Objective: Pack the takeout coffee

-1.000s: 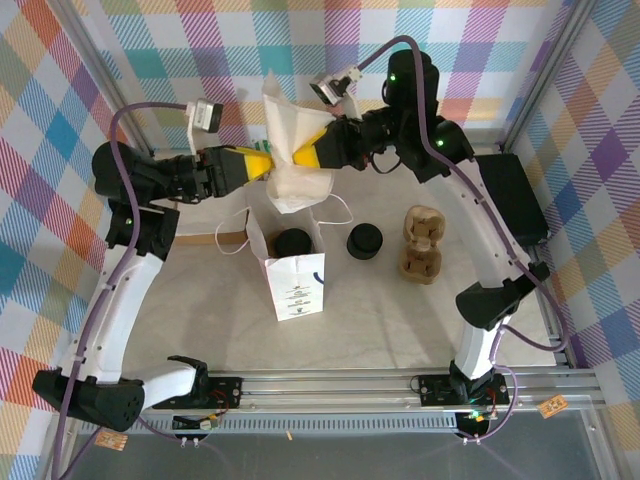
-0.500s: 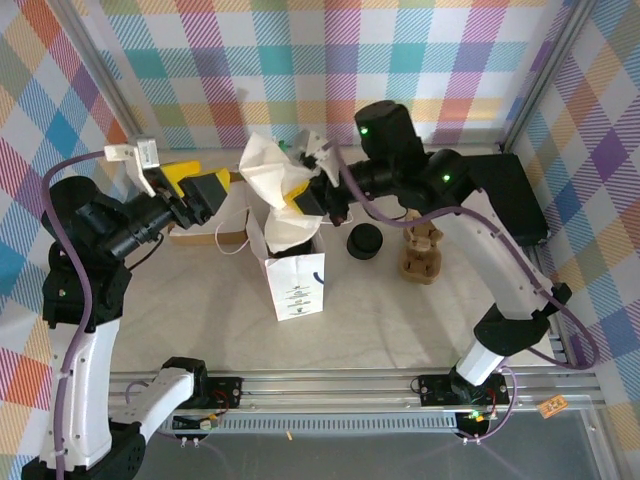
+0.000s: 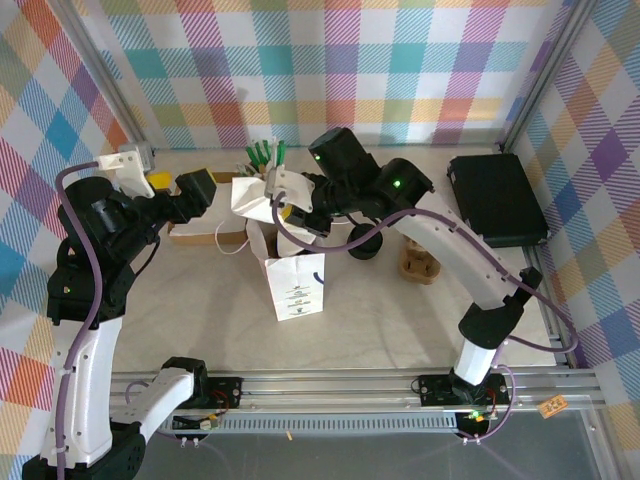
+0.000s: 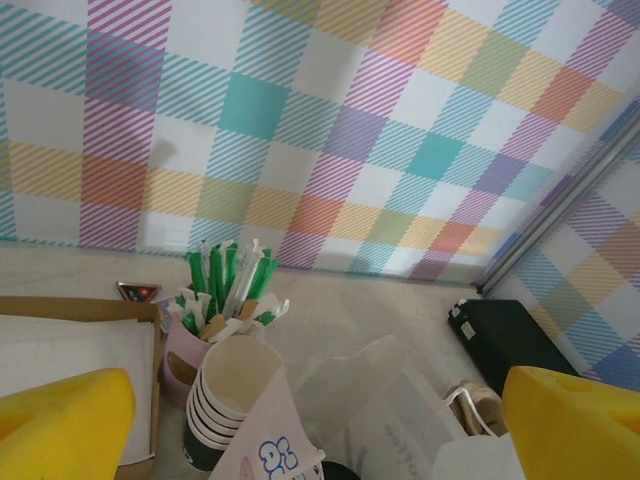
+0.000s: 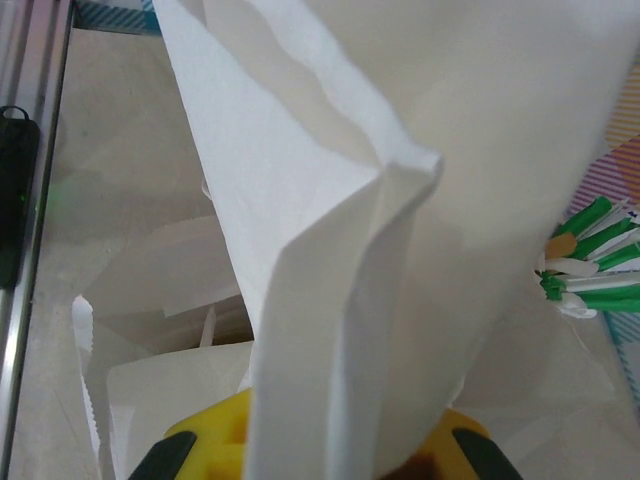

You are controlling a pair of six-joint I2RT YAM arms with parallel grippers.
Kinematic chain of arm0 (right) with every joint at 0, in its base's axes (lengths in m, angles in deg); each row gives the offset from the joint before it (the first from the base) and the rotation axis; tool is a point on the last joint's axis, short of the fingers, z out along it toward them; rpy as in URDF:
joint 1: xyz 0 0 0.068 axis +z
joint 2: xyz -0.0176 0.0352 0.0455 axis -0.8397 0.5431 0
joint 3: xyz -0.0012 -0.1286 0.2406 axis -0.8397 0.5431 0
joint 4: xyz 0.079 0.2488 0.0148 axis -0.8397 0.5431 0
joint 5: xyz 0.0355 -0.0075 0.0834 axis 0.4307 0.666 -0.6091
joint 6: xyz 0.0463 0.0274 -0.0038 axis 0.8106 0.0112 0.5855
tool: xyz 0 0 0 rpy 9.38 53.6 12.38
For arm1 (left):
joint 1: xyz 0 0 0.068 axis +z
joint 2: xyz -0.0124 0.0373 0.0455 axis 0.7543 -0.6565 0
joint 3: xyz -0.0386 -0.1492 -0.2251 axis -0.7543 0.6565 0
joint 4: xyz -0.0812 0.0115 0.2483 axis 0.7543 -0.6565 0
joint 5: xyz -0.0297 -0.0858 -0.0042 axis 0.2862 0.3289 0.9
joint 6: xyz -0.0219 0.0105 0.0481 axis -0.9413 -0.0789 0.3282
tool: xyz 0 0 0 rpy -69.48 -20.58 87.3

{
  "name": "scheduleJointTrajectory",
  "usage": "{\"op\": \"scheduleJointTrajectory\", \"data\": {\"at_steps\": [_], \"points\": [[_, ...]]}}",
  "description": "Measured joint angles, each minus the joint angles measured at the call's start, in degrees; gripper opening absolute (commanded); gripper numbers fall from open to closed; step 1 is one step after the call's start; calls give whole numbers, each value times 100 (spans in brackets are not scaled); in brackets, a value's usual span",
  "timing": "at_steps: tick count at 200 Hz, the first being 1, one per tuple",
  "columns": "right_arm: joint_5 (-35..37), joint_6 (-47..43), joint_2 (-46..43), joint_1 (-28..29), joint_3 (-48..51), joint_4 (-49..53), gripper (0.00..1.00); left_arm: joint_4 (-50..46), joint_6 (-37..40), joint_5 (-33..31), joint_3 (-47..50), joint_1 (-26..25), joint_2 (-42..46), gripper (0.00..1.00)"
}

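The left gripper (image 3: 192, 190) has let go. A second ago it and the right gripper (image 3: 285, 203) both pinched a creased white paper (image 3: 250, 193) high above the desk (image 3: 400, 320). Now the left arm has swung back to its own side, its yellow pads (image 4: 60, 420) spread wide with nothing between them, while the right arm has brought the paper down over the mouth of the standing logo bag (image 3: 297, 285). The right gripper is clamped on that paper, and the right wrist camera makes the hold plain: the paper is pressed between yellow pads at the bottom of its frame, where the overhead view gives little more than a white crumple against the black arm. A takeout coffee can be picked out by its round black lid on the table beside the right arm. A second ago another round black lid sat in the bag's open mouth, a spot now covered by paper and arm, so a second cup is most likely inside the bag. If so, the packing is probably near its close, with the right arm alone left to place the paper. The left wrist camera, looking across the bag, offers what is hard to make out from overhead: a stack of paper cups (image 4: 225, 395) beside a pink holder of green straws (image 4: 225, 290), with a black case (image 4: 500, 335) farther right.
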Motion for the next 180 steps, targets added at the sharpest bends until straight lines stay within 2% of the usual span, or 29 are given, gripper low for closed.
{"op": "scheduleJointTrajectory", "data": {"at_steps": [68, 180], "points": [[-37, -374, 96, 44, 0, 177, 12, 4, -2, 2, 127, 0, -9, 94], [-595, -533, 332, 55, 0, 686, 21, -31, -2, 7, 127, 0, -76, 93]]}}
